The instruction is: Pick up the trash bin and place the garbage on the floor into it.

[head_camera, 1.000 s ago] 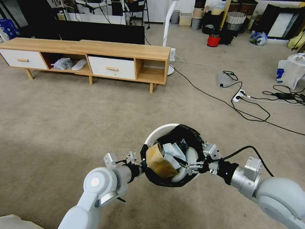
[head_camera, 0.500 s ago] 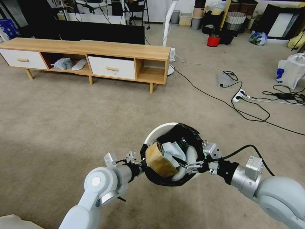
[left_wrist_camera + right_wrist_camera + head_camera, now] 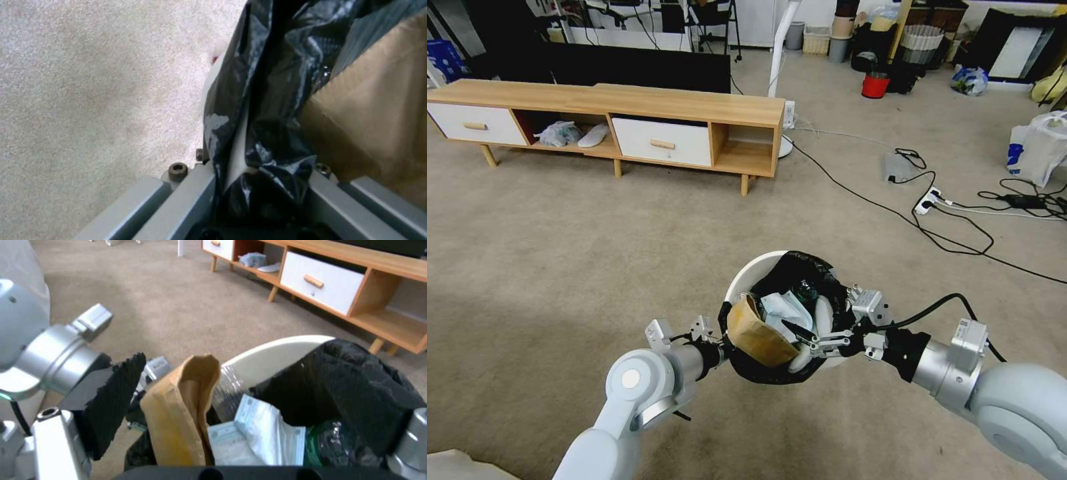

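Observation:
The trash bin (image 3: 754, 270), white with a black bag liner, hangs above the floor (image 3: 560, 253). My left gripper (image 3: 725, 347) is shut on its near rim; in the left wrist view its fingers (image 3: 195, 186) pinch the bag-covered rim (image 3: 238, 146). Garbage lies inside: a brown paper carton (image 3: 754, 333), a white wrapper (image 3: 784, 310) and something green (image 3: 807, 290). My right gripper (image 3: 804, 337) hovers over the bin's mouth, open, with nothing held. The right wrist view looks down on the carton (image 3: 178, 420), the wrapper (image 3: 262, 433) and the bin's rim (image 3: 276, 353).
A low wooden cabinet (image 3: 627, 113) with white drawers stands ahead on the left. Black cables (image 3: 954, 240) and a power strip (image 3: 927, 200) cross the carpet at right. A large white plastic bag (image 3: 1037, 153) and a red bucket (image 3: 875, 85) sit farther off.
The bin has hardly moved with the left gripper still on its rim. The right gripper has moved a little up and left.

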Motion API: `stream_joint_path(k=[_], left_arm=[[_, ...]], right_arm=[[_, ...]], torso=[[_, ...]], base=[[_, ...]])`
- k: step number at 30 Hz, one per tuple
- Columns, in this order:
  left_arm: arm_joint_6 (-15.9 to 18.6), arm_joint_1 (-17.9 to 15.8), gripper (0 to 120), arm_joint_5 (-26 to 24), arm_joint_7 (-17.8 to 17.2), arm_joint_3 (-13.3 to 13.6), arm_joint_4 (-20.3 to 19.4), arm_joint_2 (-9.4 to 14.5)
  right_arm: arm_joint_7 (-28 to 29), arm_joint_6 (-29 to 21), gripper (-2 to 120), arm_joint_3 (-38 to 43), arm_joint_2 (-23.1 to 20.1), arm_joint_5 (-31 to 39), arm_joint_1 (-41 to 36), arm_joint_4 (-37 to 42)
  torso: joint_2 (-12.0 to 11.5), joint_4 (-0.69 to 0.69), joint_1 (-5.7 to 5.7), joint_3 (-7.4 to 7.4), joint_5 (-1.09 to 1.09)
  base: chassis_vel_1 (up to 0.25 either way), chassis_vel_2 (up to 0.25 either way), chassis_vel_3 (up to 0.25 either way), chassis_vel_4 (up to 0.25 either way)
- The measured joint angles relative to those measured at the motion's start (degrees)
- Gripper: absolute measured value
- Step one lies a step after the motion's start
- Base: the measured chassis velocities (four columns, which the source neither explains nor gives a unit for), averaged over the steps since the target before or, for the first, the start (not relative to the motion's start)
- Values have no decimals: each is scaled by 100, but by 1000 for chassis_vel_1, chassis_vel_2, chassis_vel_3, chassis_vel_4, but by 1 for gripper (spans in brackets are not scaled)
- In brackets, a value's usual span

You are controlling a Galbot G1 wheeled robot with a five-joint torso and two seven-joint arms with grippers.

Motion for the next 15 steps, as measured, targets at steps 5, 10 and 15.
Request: stream_joint_path(k=[5, 10, 15], left_arm=[[0, -8, 0, 17, 14, 7, 18, 12], [0, -35, 0, 29, 25, 20, 35, 15], [-2, -45, 0, 45, 27, 35, 39, -2]], right_arm=[[13, 0, 97, 47, -38, 84, 26, 88], [98, -9, 97, 119, -88, 262, 89, 253], [126, -12, 97, 141, -99, 330, 125, 309]], torso=[[0, 0, 0, 0, 0], [0, 0, 0, 0, 0], [0, 0, 0, 0, 0]], base=[[0, 0, 0, 0], [0, 0, 0, 0], [0, 0, 0, 0]])
